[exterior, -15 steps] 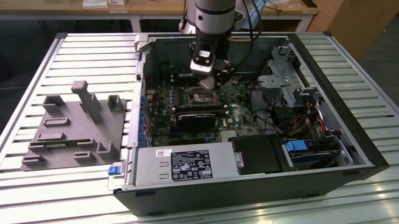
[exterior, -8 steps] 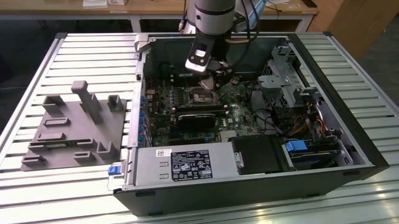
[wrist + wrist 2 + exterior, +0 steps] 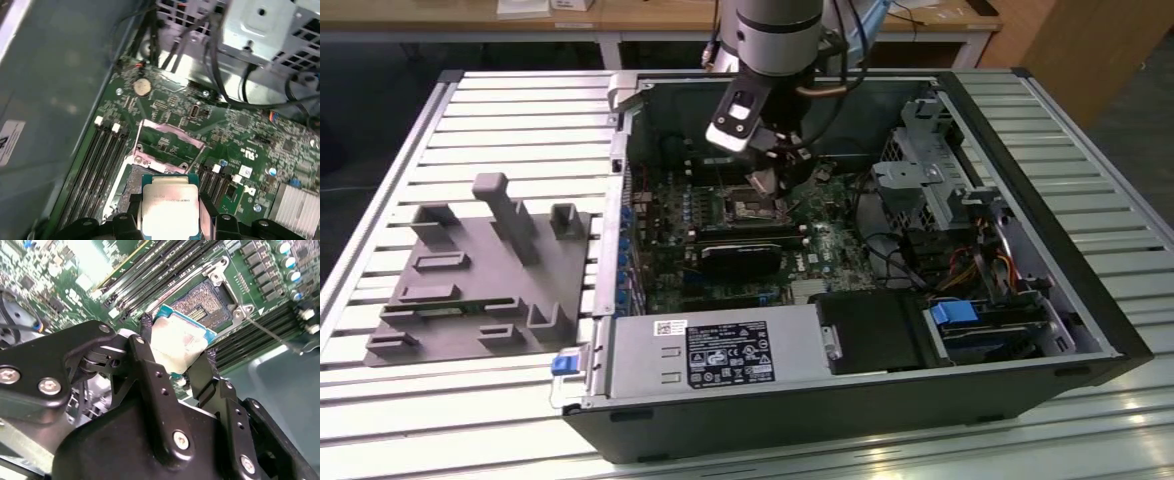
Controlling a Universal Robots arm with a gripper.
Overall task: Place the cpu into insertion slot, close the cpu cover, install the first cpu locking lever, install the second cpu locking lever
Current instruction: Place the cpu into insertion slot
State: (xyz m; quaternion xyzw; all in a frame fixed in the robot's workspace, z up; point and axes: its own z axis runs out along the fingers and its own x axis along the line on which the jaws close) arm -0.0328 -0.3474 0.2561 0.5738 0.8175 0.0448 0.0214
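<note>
Cpu pinched between the black jaws, over the insertion slot.
Inside the open computer case on the slatted bench, the jaws clamp the chip by two opposite edges above the socket's bare contact field. Beyond them the cpu cover stands raised. The jaws hide the chip's near edge, and whether it touches the socket cannot be told.

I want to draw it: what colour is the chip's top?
The chip is silver-grey, clearest in the first wrist view.
</note>
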